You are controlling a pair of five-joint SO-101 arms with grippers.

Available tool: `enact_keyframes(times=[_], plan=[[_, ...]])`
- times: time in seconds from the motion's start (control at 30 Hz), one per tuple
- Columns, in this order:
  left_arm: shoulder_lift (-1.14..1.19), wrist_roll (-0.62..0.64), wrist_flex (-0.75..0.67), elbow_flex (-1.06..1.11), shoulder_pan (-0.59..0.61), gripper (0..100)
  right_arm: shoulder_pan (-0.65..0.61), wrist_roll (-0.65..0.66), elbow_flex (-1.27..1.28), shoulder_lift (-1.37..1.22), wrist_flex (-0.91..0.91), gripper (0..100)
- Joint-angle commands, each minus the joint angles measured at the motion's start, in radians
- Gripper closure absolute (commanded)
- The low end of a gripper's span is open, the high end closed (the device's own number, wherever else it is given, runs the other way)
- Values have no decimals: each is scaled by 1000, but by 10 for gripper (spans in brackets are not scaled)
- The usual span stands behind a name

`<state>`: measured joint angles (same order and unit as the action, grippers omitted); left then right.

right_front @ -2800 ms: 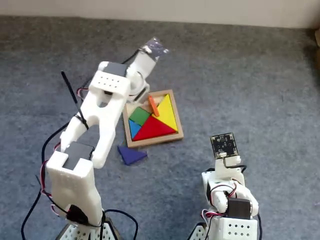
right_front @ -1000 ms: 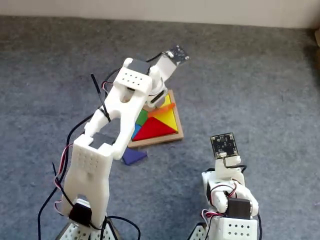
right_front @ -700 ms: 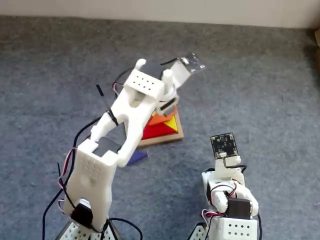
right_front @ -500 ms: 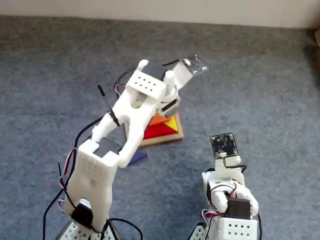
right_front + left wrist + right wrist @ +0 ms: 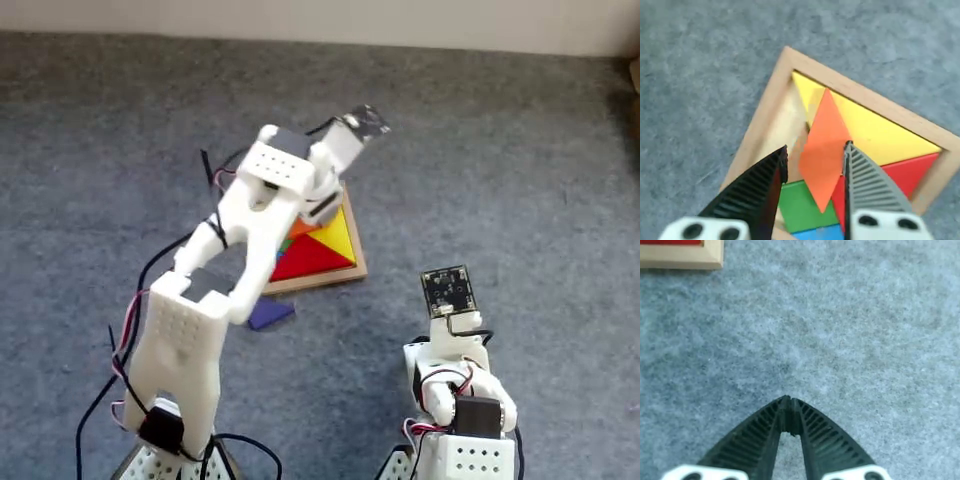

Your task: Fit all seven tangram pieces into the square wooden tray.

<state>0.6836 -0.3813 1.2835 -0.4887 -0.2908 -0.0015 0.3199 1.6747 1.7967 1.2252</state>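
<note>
Left gripper (image 5: pixel 815 147): fingers parted above the wooden tray (image 5: pixel 771 95). The orange piece (image 5: pixel 826 125) lies between them, close against one finger and clear of the other, overlapping the yellow piece (image 5: pixel 880 135). Right gripper (image 5: pixel 790 407): fingers closed, over carpet (image 5: pixel 865 315).

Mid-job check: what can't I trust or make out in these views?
- Left part of the tray, high view: the left arm covers it.
- Purple piece on the carpet, high view: arm overlaps it.
- Blue piece, left wrist view: cut by the edge.
- Whether the orange piece sits flat: straight-down view hides it.
</note>
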Motion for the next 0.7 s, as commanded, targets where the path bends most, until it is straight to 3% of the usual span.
enact_keyframes(times=[0.0, 0.27, 0.47, 0.67], plan=[[2, -25, -17, -36, 53, 812, 12, 12, 67, 13, 2, 992], [7, -74, -23, -104, 70, 812, 12, 12, 67, 13, 2, 992], [33, -118, -110, -102, 107, 811, 12, 12, 67, 13, 2, 992], [54, -124, -63, -104, 104, 811, 12, 12, 67, 13, 2, 992]])
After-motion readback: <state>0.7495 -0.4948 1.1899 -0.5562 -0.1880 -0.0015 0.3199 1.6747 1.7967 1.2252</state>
